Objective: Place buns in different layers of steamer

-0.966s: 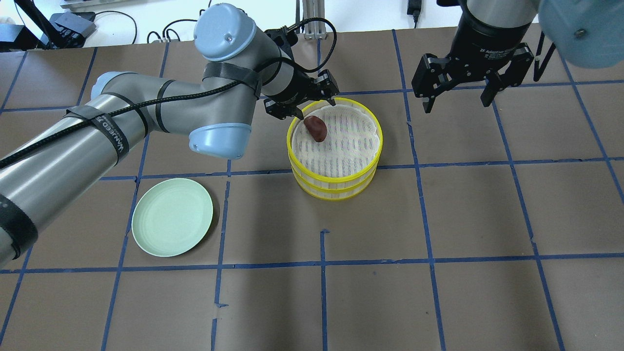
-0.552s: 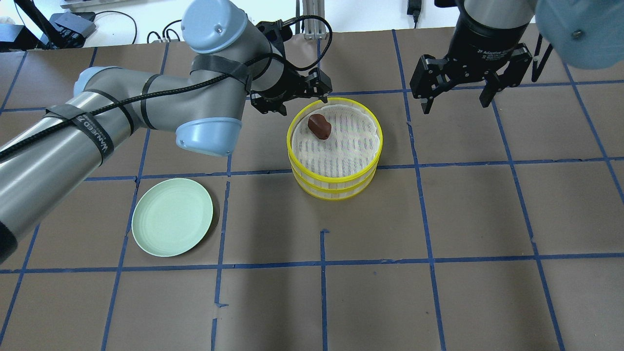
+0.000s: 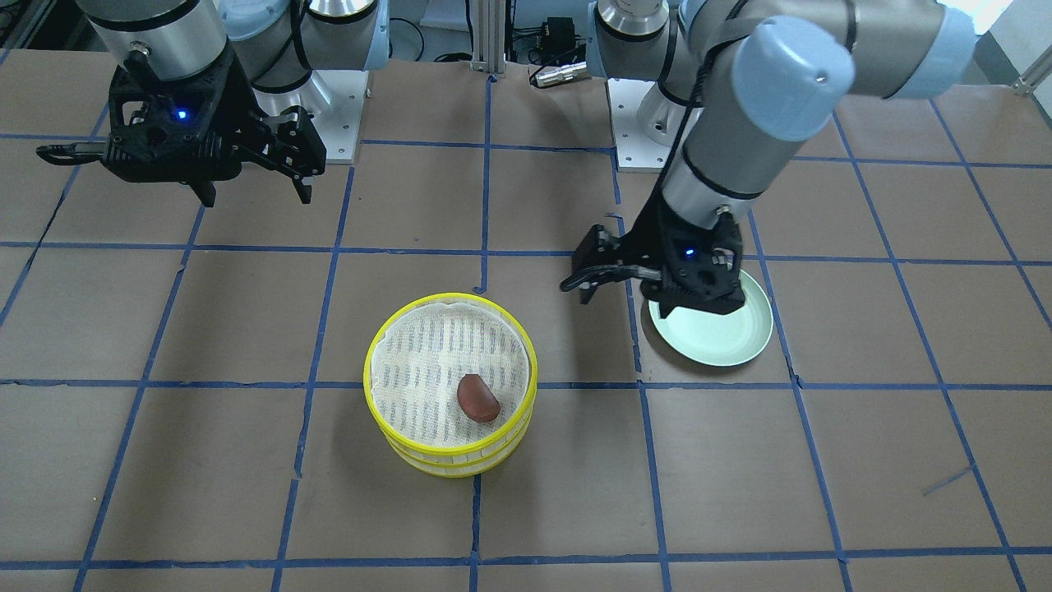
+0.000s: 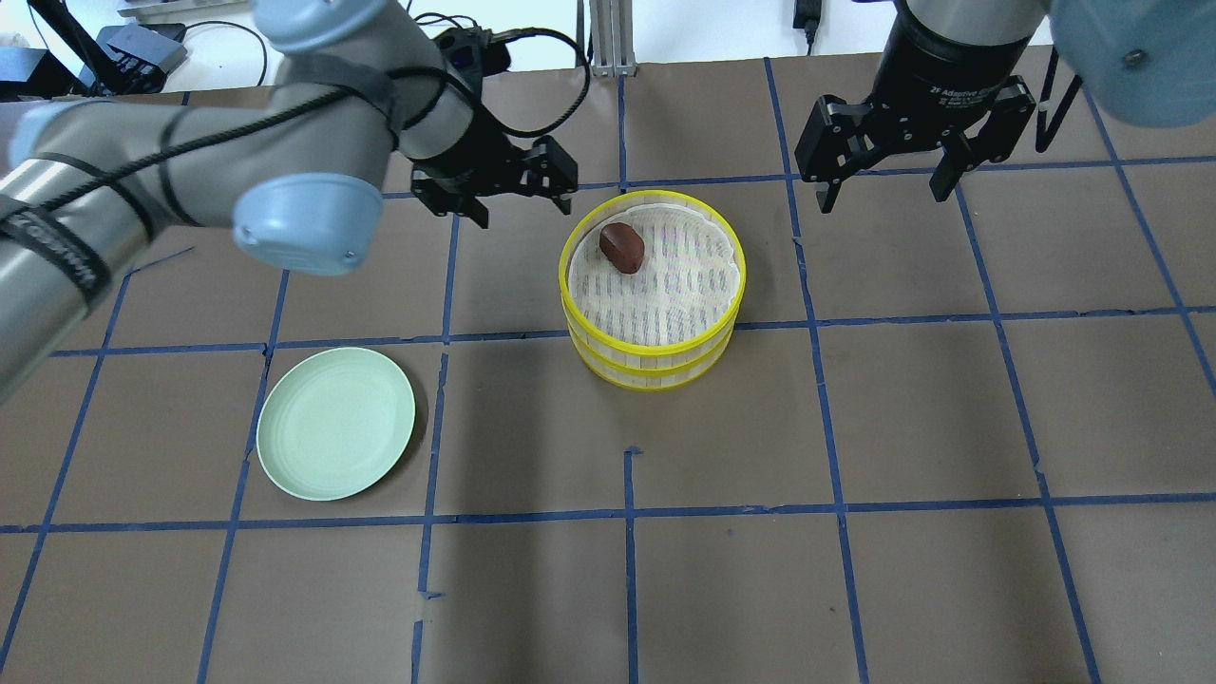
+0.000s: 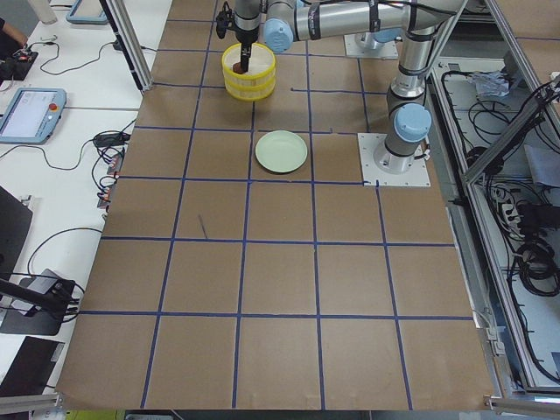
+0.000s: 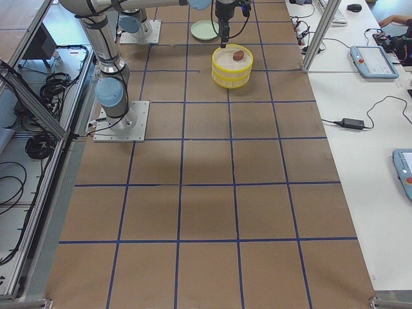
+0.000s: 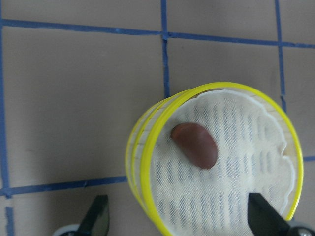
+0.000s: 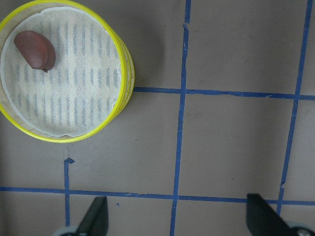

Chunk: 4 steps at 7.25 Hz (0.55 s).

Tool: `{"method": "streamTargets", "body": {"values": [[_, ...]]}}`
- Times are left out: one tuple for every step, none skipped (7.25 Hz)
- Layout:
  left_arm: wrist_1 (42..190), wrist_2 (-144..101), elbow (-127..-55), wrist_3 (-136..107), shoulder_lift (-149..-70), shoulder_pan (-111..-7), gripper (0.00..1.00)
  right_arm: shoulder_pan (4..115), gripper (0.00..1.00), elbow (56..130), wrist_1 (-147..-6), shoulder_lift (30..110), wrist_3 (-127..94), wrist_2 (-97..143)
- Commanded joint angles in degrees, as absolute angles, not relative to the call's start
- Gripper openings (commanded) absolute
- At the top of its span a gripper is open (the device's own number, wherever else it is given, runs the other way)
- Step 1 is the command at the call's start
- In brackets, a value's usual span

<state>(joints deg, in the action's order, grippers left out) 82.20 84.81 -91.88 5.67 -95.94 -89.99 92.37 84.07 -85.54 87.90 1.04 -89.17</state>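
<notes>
Since brown bun (image 4: 621,247) lies in top tray (image 4: 655,351), stacked on lower tray (image 4: 655,379), placing looks done. Left hand (image 4: 524,211) beside trays, spread apart, empty. Right hand (image 4: 883,195) well off, likewise spread, empty. White bun unseen, perhaps in lower tray. Next: pull both hands clear.

Silver-grey arms (image 4: 142,180), pale blue joint caps (image 4: 309,223), black strapped cable (image 4: 228,141), black jaws, blue indicator lights (image 3: 182,114)

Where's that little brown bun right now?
In the overhead view, the brown bun lies in the top steamer tray, near its far-left rim, just right of the left hand.
</notes>
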Motion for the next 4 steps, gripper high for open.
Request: {"method": "streamTargets", "body": {"values": [[90.1, 93.7, -91.7, 8.5, -88.6, -88.0, 1.00, 92.1, 1.00, 84.5, -86.2, 87.9, 0.7, -89.1], [90.1, 93.2, -91.4, 8.6, -85.9, -88.2, 1.00, 91.8, 1.00, 84.6, -86.4, 87.9, 0.7, -89.1], [90.1, 92.6, -92.5, 8.6, -84.7, -88.3, 1.00, 91.8, 1.00, 84.7, -86.3, 87.9, 0.7, -89.1], [90.1, 87.4, -92.3, 8.4, -84.4, -88.3, 1.00, 91.8, 1.00, 84.8, -86.3, 87.9, 0.6, -89.1]]}}
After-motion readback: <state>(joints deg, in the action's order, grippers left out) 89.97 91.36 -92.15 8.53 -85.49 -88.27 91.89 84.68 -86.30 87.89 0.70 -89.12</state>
